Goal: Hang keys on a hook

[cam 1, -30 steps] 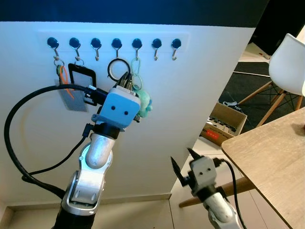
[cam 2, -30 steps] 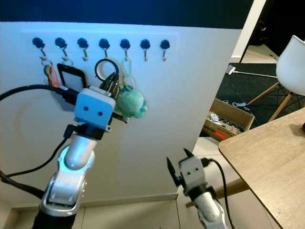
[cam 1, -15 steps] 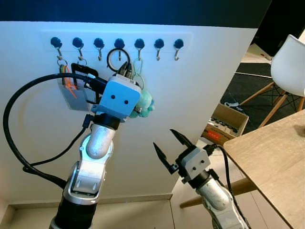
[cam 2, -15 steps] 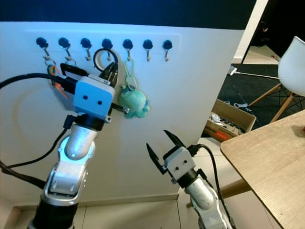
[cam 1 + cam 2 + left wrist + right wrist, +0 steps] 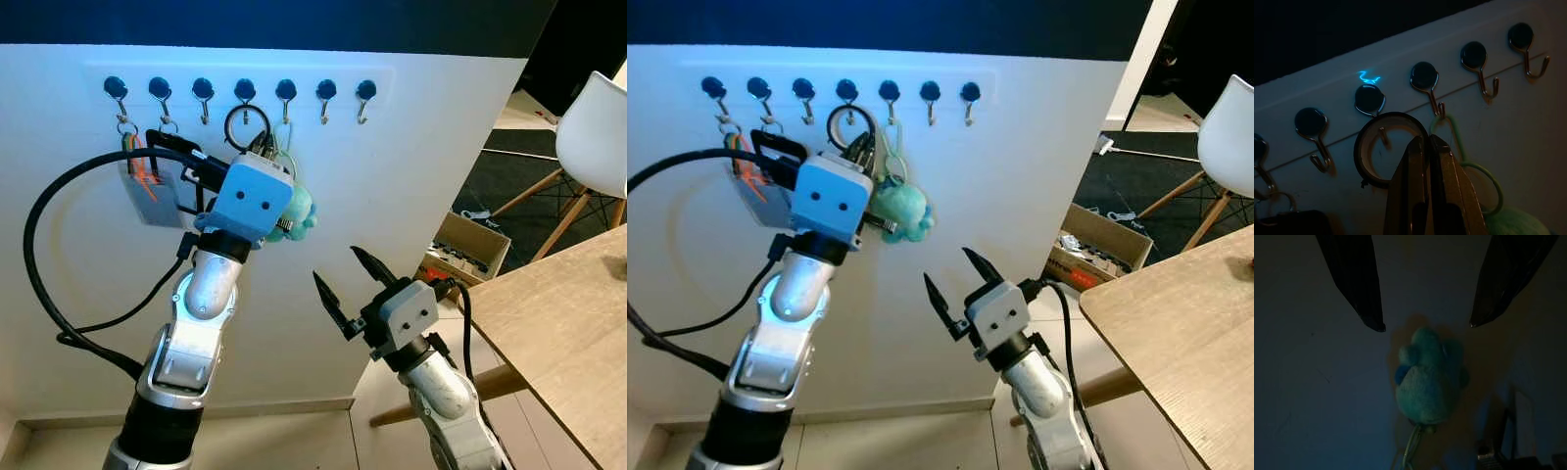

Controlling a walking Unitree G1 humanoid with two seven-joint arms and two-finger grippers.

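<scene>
My left gripper (image 5: 257, 147) is raised at the white wall, shut on the lower rim of a black key ring (image 5: 228, 127). In the left wrist view the ring (image 5: 1362, 147) sits over the fourth hook (image 5: 1371, 100), whose tip shows through its opening. A teal plush keychain (image 5: 299, 209) hangs by a green loop from the fifth hook (image 5: 285, 91), just right of the ring. My right gripper (image 5: 335, 264) is open, lower down, and points at the plush (image 5: 1427, 377).
Several blue-headed hooks run along the rail (image 5: 377, 73); the two at the left hold an orange tag and a card holder (image 5: 147, 191). A wooden table (image 5: 558, 313), a white chair (image 5: 593, 132) and a cardboard box (image 5: 468, 250) stand to the right.
My left gripper has lifted the ring slightly at the fourth hook. My right gripper has risen and turned its open fingers toward the wall.
</scene>
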